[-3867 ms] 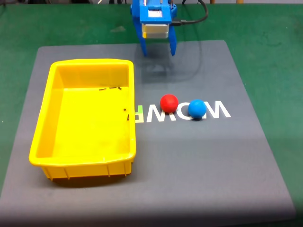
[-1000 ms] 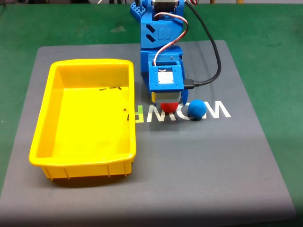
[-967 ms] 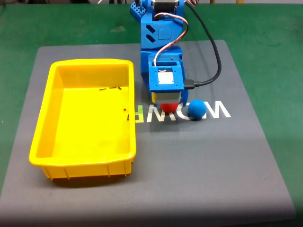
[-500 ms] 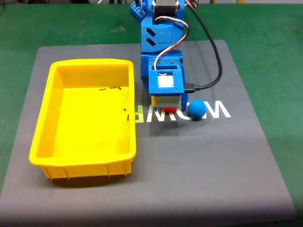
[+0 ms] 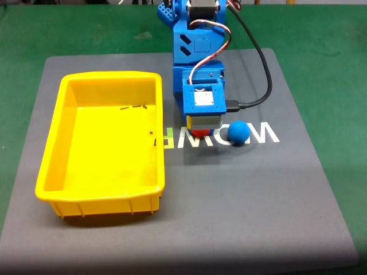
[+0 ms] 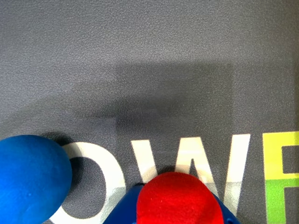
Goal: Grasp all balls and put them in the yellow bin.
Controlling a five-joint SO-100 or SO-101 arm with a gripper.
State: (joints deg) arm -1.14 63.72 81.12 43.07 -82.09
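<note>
- Gripper [image 5: 200,132] and arm have come down from the far edge of the mat, where they hung a few seconds ago, and now stand right over the spot where the red ball [image 6: 180,198] lay in the open
- Over the last second the head has shifted a little, so in the fixed view just a sliver of red peeps out under its grey-and-yellow block
- From the wrist view, the red ball sits at the bottom edge against blue gripper plastic on both lower sides, resting over the white letters printed on the grey mat [image 5: 241,206]
- How wide the jaws stand I cannot tell; the fingertips are hidden in both views, and whether they have closed on the ball or merely straddle it is not shown
- Blue ball [image 5: 238,132] has not shifted; it lies on the mat just beside the gripper, to its right in the fixed view, near the red one
- Yellow bin [image 5: 51,154] sits on the left of the mat in the fixed view, with no ball inside
- My reading: the first pick is at the closing stage, and neither ball is delivered yet
</note>
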